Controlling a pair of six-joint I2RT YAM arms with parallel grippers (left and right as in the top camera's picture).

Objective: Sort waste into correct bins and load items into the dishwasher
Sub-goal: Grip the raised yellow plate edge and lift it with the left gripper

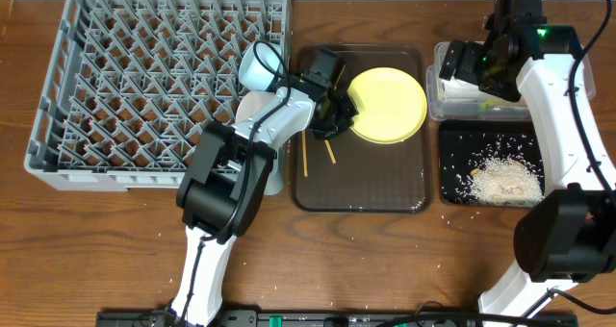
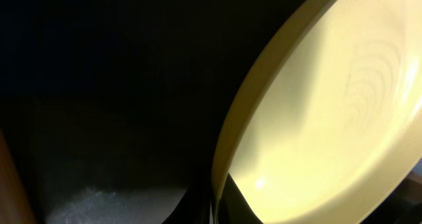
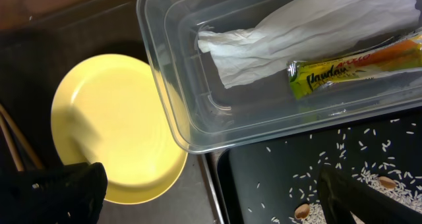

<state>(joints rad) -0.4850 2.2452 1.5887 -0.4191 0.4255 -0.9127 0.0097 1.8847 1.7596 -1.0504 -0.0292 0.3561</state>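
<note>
Napkin (image 3: 297,26), wrapper (image 3: 349,66) in tub (image 3: 165,85); rice (image 1: 500,178) in black tray (image 1: 452,139). Plate (image 1: 390,101), chopsticks (image 1: 305,154) not yet loaded. Left pincer (image 1: 337,115) shut, right pincer (image 1: 472,72) open.

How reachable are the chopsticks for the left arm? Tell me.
Probably reachable: the chopsticks lie uncovered on the tray, close beside the left pincer, though that pincer sits at the plate rim.

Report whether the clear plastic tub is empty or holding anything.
Not empty. The right wrist view shows a crumpled white napkin and a green-and-yellow wrapper inside the clear tub.
</note>
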